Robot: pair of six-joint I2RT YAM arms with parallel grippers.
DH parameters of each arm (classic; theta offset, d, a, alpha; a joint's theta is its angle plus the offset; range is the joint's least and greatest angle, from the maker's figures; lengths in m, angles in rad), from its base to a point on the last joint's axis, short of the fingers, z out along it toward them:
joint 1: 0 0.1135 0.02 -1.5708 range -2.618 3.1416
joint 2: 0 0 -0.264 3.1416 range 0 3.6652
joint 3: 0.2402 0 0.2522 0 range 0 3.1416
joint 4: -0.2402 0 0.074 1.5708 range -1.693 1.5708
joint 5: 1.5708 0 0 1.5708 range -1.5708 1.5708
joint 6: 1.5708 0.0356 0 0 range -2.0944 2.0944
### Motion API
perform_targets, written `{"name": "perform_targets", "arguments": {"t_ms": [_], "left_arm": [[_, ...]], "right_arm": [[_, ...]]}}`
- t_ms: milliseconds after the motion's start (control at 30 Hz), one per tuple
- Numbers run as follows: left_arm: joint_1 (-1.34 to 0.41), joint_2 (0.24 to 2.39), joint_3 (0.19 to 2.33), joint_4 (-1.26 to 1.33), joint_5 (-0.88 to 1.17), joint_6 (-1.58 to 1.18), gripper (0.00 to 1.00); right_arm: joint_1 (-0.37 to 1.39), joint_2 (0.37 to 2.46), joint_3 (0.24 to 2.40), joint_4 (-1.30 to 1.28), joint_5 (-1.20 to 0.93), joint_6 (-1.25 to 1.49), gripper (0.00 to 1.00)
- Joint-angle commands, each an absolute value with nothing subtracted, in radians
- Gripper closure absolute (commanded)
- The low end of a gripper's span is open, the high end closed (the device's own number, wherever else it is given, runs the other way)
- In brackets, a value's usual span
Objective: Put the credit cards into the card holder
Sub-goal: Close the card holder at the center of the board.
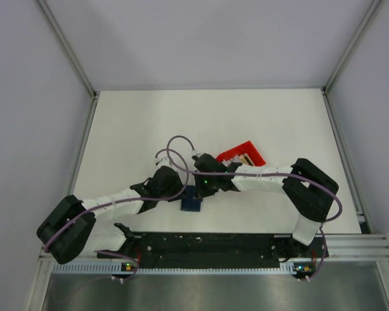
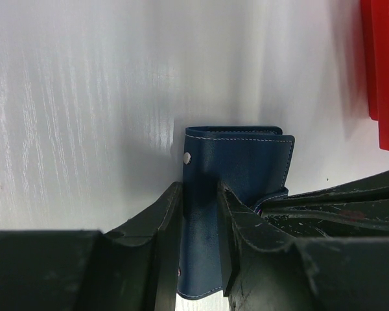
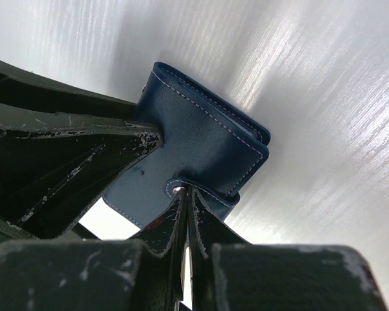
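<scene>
The navy-blue card holder (image 1: 192, 201) is near the table's front middle, held between both grippers. My left gripper (image 1: 176, 192) is shut on one flap of the card holder (image 2: 240, 159); its fingers (image 2: 243, 227) clamp the flap from both sides. My right gripper (image 1: 203, 188) is shut on the snap tab of the card holder (image 3: 201, 136); its fingertips (image 3: 181, 214) meet at the snap. A tan credit card (image 1: 246, 157) lies in the red bin (image 1: 236, 153). Other cards show beside it.
The red bin stands just behind the right arm and shows at the top right of the left wrist view (image 2: 382, 65). The right arm's forearm (image 1: 262, 178) crosses in front of it. White walls and metal rails (image 1: 340, 58) enclose the table.
</scene>
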State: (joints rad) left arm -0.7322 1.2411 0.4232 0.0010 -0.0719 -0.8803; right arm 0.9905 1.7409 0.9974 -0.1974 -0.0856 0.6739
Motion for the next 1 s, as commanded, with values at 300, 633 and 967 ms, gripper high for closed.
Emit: {"name": "perform_targets", "arguments": {"t_ms": [300,633,967], "left_arm": [[-0.738,1.247,0.387,0.025,-0.021,-0.879,0.69],[-0.738,1.25,0.374,0.049,-0.012,-0.882,0.69],[-0.738,1.246,0.361,0.069,-0.005,-0.884,0.69]], "right_arm": [[1.026,1.924,1.098,-0.345,0.026,0.657,1.0],[1.037,2.008,1.16,-0.422,0.058,0.647,1.0],[1.037,2.054,1.23,-0.474,0.064,0.638,1.0]]}}
